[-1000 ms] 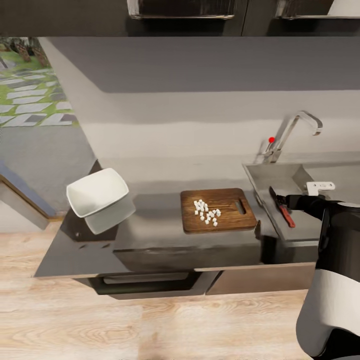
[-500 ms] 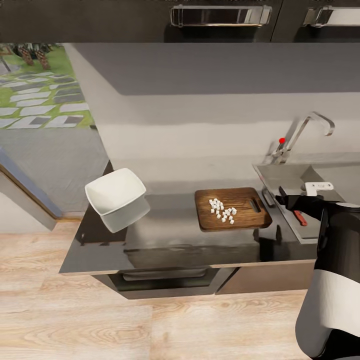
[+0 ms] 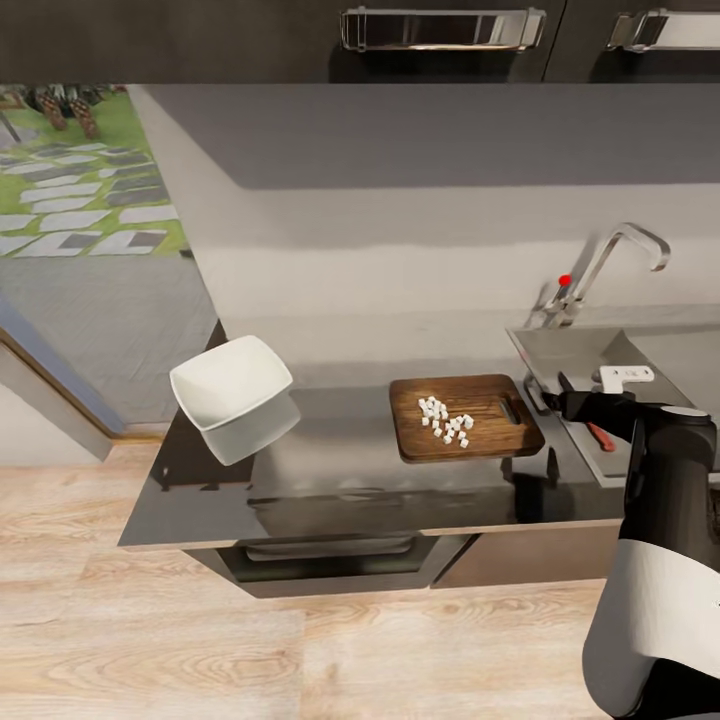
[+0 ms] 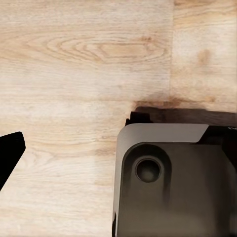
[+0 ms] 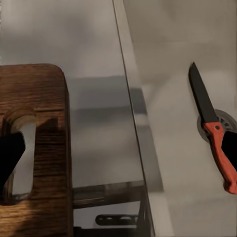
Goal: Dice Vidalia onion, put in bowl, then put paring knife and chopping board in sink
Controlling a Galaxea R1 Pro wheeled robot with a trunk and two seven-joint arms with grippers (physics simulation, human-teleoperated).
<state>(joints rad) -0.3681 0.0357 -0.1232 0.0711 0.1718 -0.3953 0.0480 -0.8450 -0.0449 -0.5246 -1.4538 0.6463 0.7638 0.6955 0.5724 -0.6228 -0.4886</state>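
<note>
Diced onion (image 3: 445, 420) lay mid chopping board (image 3: 465, 417), not yet in the bowl (image 3: 232, 394) well left on the countertop (image 3: 340, 470). Paring knife (image 5: 214, 127) lay loose in the sink (image 3: 575, 352). My right gripper (image 3: 562, 404) hovered spread wide and empty by the board's slot end; left gripper's state I couldn't tell. Next, I judged: grab board, carry left, open counter between.

Colours around the brown chopping board

The chopping board (image 3: 465, 416) is dark brown wood with visible grain, carrying small white onion dice (image 3: 445, 420). Left of it sits a glossy white bowl (image 3: 232, 392) on the mirror-grey countertop (image 3: 340, 440). Right of it, the pale steel sink (image 3: 590, 365) holds the paring knife (image 5: 213, 126), red-orange handle, black blade. A red knob (image 3: 565, 281) marks the chrome faucet (image 3: 610, 265). Below lies light wood-grain floor (image 3: 300, 660).
</note>
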